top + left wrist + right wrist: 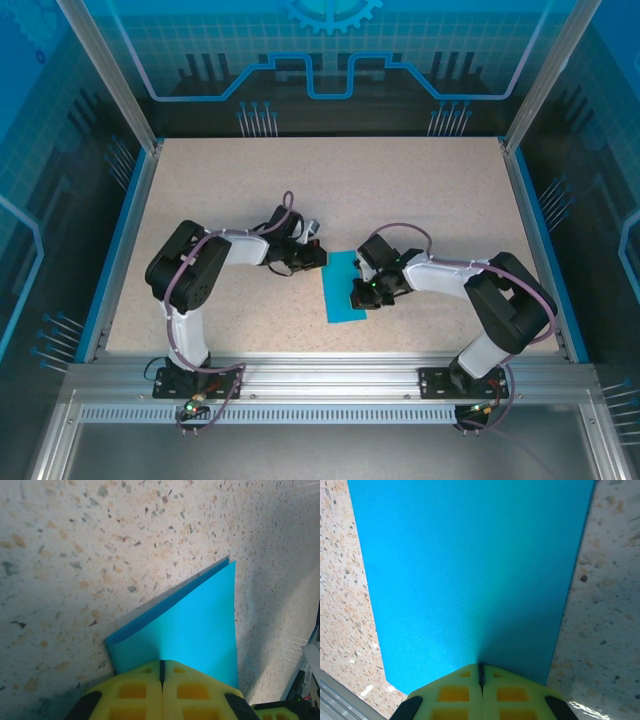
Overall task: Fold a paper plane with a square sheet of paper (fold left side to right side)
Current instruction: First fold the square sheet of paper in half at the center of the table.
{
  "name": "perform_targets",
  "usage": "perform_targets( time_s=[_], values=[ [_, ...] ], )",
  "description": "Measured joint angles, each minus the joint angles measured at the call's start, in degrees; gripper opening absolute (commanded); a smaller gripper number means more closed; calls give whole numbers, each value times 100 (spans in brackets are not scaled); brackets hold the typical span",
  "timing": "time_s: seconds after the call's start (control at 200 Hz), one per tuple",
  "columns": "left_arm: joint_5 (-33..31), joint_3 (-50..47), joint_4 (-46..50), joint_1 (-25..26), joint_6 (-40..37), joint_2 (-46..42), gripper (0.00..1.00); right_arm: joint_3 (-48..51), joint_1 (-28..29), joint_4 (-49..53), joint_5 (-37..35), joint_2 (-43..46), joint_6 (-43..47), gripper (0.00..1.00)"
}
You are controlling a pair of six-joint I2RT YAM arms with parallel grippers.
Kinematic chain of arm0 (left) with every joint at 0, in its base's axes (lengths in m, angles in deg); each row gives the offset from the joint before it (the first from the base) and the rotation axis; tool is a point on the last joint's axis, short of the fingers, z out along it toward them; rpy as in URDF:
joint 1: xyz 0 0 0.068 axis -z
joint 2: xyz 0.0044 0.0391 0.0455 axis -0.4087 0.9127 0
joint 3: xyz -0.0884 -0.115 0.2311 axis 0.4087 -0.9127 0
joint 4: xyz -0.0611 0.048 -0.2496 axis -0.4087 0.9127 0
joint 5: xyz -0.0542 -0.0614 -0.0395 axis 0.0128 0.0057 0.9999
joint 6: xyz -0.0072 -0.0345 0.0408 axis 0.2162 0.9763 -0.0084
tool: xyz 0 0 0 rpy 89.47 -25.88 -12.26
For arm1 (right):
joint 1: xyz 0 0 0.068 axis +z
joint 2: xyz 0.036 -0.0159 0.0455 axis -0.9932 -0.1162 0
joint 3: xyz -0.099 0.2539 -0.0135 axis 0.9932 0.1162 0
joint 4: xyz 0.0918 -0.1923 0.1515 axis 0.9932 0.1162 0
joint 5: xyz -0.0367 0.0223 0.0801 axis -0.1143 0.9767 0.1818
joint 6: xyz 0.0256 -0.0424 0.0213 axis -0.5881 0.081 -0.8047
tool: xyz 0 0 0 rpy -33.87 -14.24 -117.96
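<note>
As the square sheet of paper (pixel 343 290) lies doubled into a narrow rectangle at the middle of the table (pixel 420 190), both end effectors rest on it with jaws shut. The left end effector (pixel 161 666) bears on its far left corner, where two layers stand slightly apart, evidently to flatten the fold. The right end effector (pixel 481 669) bears on the right side, evidently to steady the sheet.

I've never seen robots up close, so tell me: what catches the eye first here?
The bright cyan sheet of paper, folded into a narrow strip in the middle of the speckled table. The left gripper sits at its far left corner, the right gripper at its right edge, both shut.
</note>
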Motion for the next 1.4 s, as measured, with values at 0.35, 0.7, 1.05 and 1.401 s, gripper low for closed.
perform_targets(
  time_s=[0.35,0.7,1.05,1.401],
  values=[
    [-142,647,520,-20,-57,310,5,229,0,-448,48,83,-391,1],
    [-509,1123,721,-289,-199,533,7,275,4,-592,90,87,-673,3],
    [-662,907,1198,-308,-446,-905,13,498,96,-1167,76,195,-1362,8],
    [-302,-26,1255,179,-168,-1504,14,590,197,-1200,-807,791,-966,38]
  ],
)
